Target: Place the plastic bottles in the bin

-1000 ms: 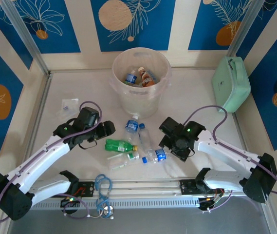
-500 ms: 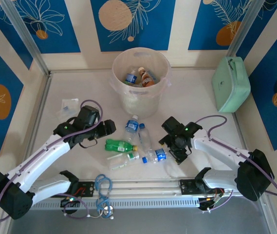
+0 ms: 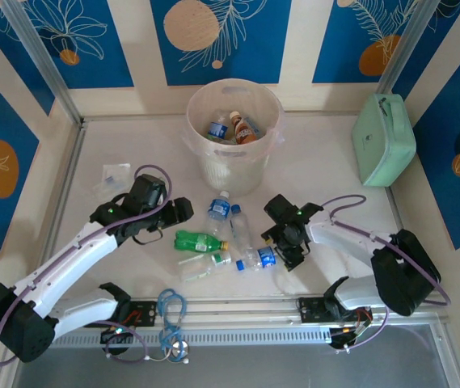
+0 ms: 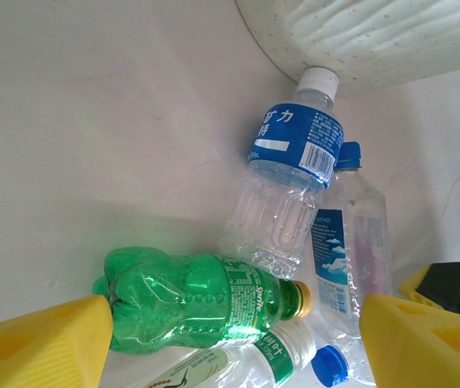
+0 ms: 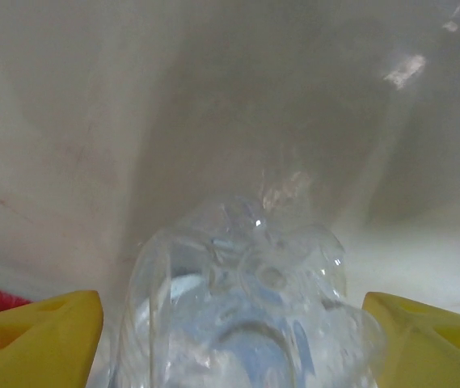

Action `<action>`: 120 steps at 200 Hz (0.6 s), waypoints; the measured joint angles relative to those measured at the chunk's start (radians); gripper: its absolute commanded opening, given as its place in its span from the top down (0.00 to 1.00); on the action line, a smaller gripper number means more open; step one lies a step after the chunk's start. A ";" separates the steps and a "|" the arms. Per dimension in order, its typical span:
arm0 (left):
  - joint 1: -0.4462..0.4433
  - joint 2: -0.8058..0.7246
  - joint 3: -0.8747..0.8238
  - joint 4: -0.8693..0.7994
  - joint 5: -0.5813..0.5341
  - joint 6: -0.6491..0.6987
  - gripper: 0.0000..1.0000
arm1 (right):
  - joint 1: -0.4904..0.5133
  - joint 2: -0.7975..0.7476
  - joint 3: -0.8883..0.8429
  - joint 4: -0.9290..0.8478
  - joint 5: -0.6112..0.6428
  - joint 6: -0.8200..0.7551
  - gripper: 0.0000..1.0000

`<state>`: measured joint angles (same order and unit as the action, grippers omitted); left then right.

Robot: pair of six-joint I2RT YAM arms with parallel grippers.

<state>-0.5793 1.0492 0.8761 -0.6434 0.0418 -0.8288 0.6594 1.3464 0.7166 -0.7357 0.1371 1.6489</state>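
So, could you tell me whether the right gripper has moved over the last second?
Yes, the right gripper has slid left, away from the mint-green case and toward the blue-labelled bottle.

Twin white-and-black arms
The left arm (image 3: 68, 265) and right arm (image 3: 351, 236) share white link shells, black joint housings, looping purple cables (image 3: 150, 171), a small green light (image 3: 110, 212) near each wrist, and yellow wedge-shaped fingers (image 4: 40, 343).
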 measured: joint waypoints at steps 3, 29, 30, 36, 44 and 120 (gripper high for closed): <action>0.000 0.000 0.000 0.000 0.001 0.000 0.20 | 0.000 0.006 0.000 0.003 0.000 0.000 0.19; 0.000 0.000 0.000 0.001 0.002 0.000 0.20 | -0.008 0.047 0.002 0.019 0.001 -0.011 0.27; 0.000 0.000 0.000 0.001 0.002 0.000 0.20 | -0.008 0.048 0.002 0.020 0.000 -0.011 0.27; 0.000 0.000 0.000 0.001 0.002 0.000 0.21 | -0.010 0.050 0.002 0.020 0.001 -0.014 0.29; 0.000 0.000 0.000 0.001 0.002 0.000 0.20 | -0.012 0.050 0.002 0.020 0.001 -0.016 0.32; 0.000 0.000 0.000 0.000 0.002 0.000 0.20 | -0.030 -0.050 0.002 -0.026 0.043 -0.061 0.40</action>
<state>-0.5793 1.0492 0.8757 -0.6430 0.0433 -0.8288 0.6296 1.2964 0.7181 -0.7620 0.1802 1.5883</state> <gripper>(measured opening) 0.796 0.619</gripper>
